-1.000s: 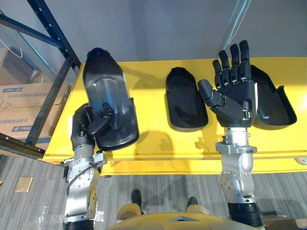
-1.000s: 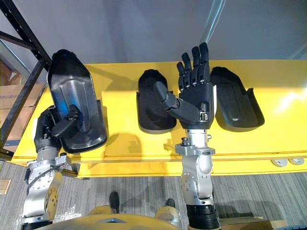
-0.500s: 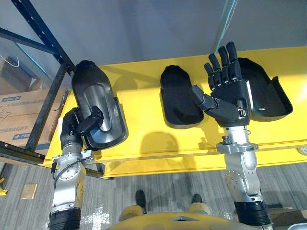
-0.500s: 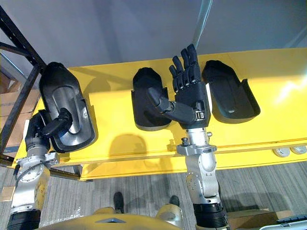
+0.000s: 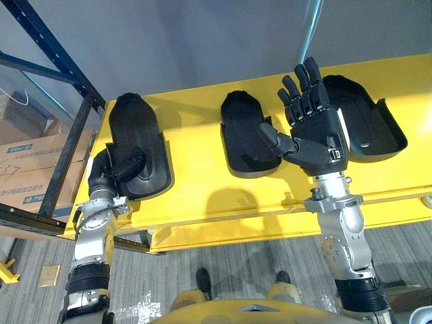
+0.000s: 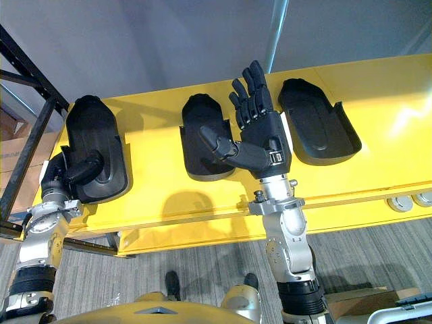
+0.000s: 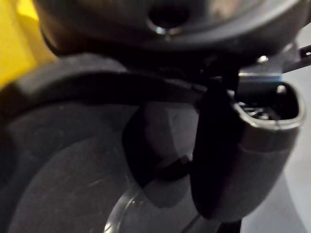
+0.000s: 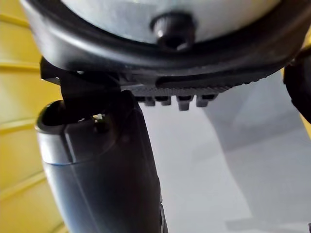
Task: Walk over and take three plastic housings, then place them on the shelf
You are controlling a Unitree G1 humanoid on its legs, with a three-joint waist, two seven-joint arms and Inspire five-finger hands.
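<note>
Three black plastic housings lie in a row on the yellow shelf surface (image 5: 202, 196). My left hand (image 5: 113, 174) grips the near end of the left housing (image 5: 138, 135), thumb (image 7: 243, 145) pressed into its hollow and fingers hidden under it. The housing is still slightly tilted, close to the surface's left edge. The middle housing (image 5: 243, 135) and the right housing (image 5: 364, 118) rest untouched. My right hand (image 5: 316, 131) is raised above the surface between those two, fingers straight and spread, holding nothing.
A dark blue rack upright (image 5: 64, 64) and its crossbeams stand at the left, with cardboard boxes (image 5: 27, 175) behind them. A grey wall runs behind the yellow surface. Two small white round parts (image 6: 408, 202) sit at the front right edge.
The left housing, held tilted up a second ago, has come down towards the yellow surface with my left hand still on it. The right hand stays open; the camera has shifted.
</note>
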